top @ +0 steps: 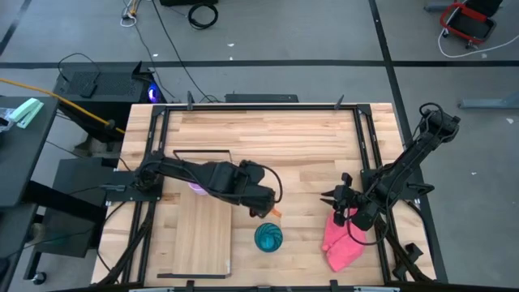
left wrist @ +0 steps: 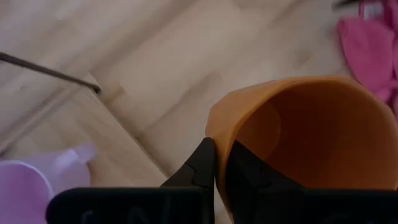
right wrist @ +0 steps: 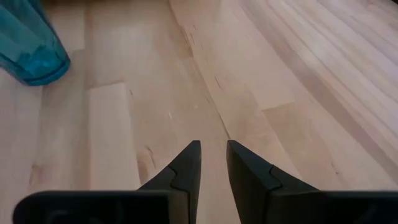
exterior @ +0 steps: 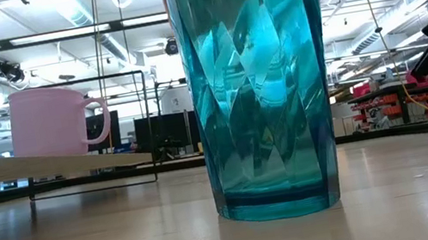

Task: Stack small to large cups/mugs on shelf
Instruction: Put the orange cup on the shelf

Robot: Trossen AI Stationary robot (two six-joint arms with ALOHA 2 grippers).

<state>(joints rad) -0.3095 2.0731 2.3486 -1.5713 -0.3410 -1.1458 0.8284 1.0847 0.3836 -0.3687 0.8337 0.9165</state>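
Note:
My left gripper [top: 266,204] is shut on the orange mug [left wrist: 305,137] between the shelf and the teal cup. Only an orange sliver of the mug [top: 276,212] shows in the high view. The lilac mug [top: 197,188] stands on its base at the far end of the light-wood shelf board [top: 203,239], beside the thin black wire frame [top: 203,152]. It also shows in the low view [exterior: 53,121]. The teal cup [top: 268,237] stands upright on the table near the front edge. My right gripper [right wrist: 213,148] hovers over bare table beside the pink cloth, open by a narrow gap and empty. My left gripper pinches the orange mug's wall at the rim [left wrist: 219,134], with one finger [left wrist: 249,171] inside the mug and the other finger [left wrist: 200,167] outside. The mug's opening faces the wrist camera. The mug's base is clear of the table.
A pink cloth [top: 340,243] lies crumpled at the front right, just under my right arm. Black frame rails [top: 365,146] run along the table's left and right sides. In the low view the teal cup [exterior: 256,87] fills the middle and hides what is behind it.

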